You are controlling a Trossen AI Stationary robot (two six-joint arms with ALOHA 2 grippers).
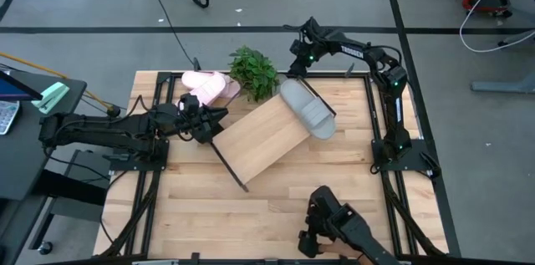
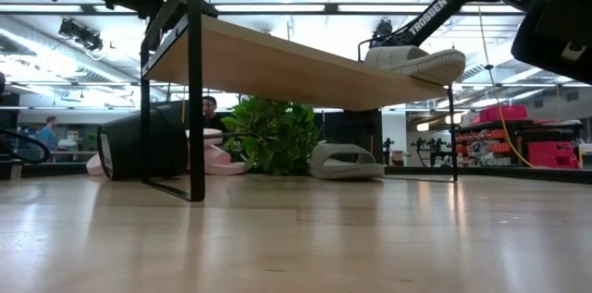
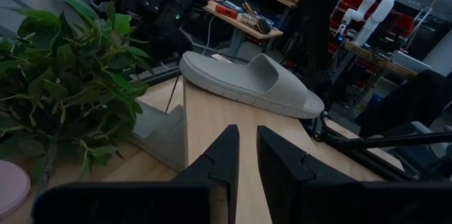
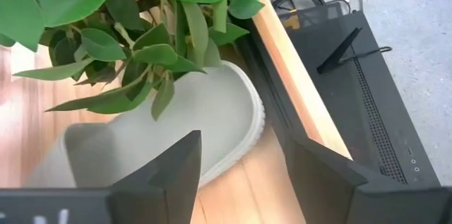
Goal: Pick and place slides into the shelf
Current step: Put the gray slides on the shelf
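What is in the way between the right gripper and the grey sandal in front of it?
Leaves of the plant hang over part of the grey sandal, right in front of the open right gripper. The sandal's rounded end, beside the table edge, shows bare.

Leaves of the green leafy plant (image 4: 134, 33) cover part of the light grey foam slide (image 4: 176, 121) lying ahead of the right claw (image 4: 244, 174). Beyond the left claw (image 3: 247, 160), the slanted light wood shelf board (image 3: 212, 121) holds another grey slide (image 3: 159, 132).
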